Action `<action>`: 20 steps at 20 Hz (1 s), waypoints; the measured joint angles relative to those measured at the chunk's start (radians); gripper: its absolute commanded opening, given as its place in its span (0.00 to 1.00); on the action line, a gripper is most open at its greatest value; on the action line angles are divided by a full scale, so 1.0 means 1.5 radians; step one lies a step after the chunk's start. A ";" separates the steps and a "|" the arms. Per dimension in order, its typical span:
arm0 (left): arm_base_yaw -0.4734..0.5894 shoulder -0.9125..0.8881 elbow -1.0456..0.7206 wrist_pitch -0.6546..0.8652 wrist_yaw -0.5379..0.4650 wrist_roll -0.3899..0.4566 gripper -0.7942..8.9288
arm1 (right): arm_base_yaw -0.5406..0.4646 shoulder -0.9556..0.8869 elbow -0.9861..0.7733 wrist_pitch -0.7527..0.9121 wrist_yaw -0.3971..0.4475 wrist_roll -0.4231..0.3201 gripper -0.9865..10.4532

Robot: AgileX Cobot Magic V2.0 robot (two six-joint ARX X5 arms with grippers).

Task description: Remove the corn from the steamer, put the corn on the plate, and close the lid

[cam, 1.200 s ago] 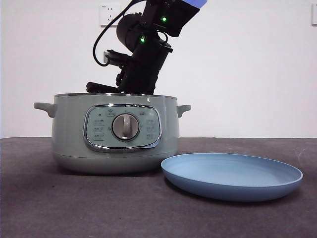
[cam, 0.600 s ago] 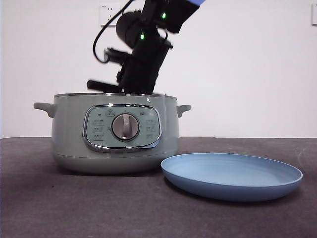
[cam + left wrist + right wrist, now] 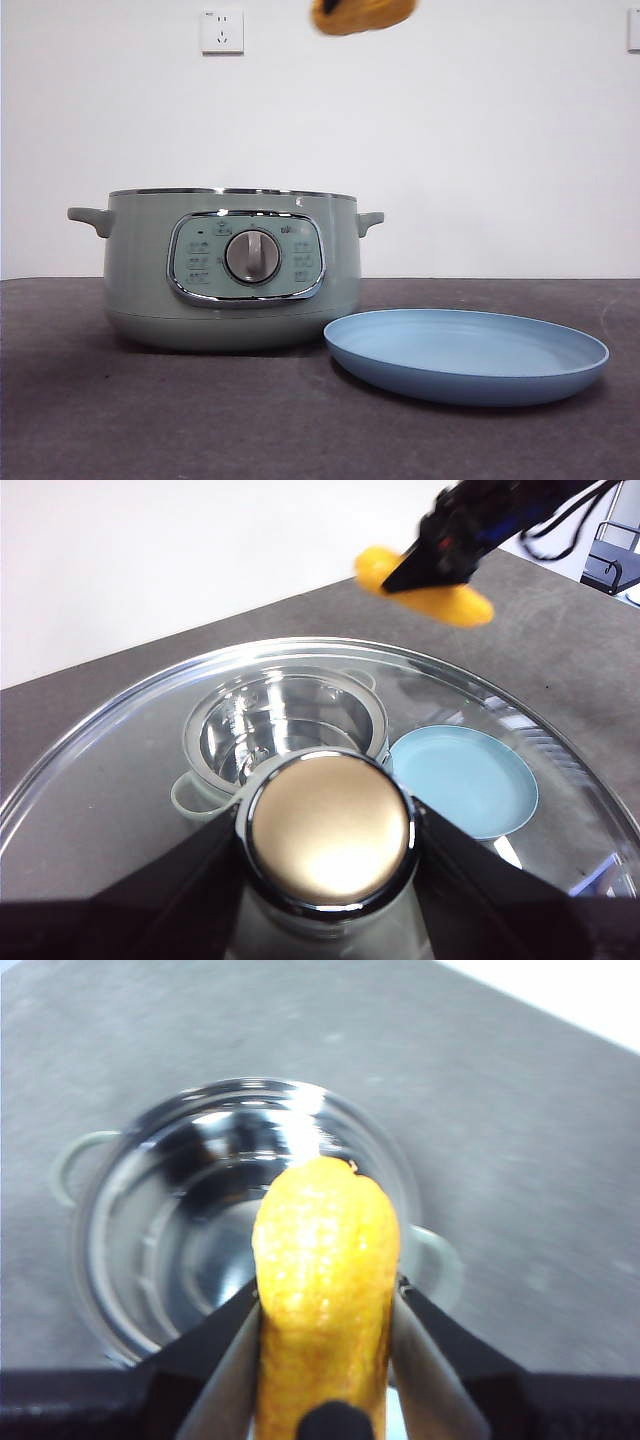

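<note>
Right wrist view: the right tool (image 3: 325,1360) has its two black jaws clamped on the sides of the corn (image 3: 325,1290), and the yellow cob stands up between them. Well below that tool sits the steamer (image 3: 240,1220), open, its shiny bowl showing nothing inside from here. In the front view the corn (image 3: 362,14) is just a yellow-orange patch at the top edge, high above the pot's rim; the steamer (image 3: 232,268) stands on the dark table (image 3: 80,420) with the blue plate (image 3: 467,355) just beside it, the two rims very close. Over to the left wrist view: the left tool (image 3: 328,830) grips the round knob of the glass lid (image 3: 120,770), one jaw pressed to each side, holding the lid above the table. Through the glass, far beneath that tool, you see steamer (image 3: 285,730) and plate (image 3: 462,780) side by side, and the corn (image 3: 425,585) aloft beyond the lid in the right tool (image 3: 435,555).
</note>
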 measured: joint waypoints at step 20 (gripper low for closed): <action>0.000 0.011 0.000 0.000 0.000 0.000 0.07 | -0.133 -0.139 -0.751 0.535 -0.095 0.092 0.08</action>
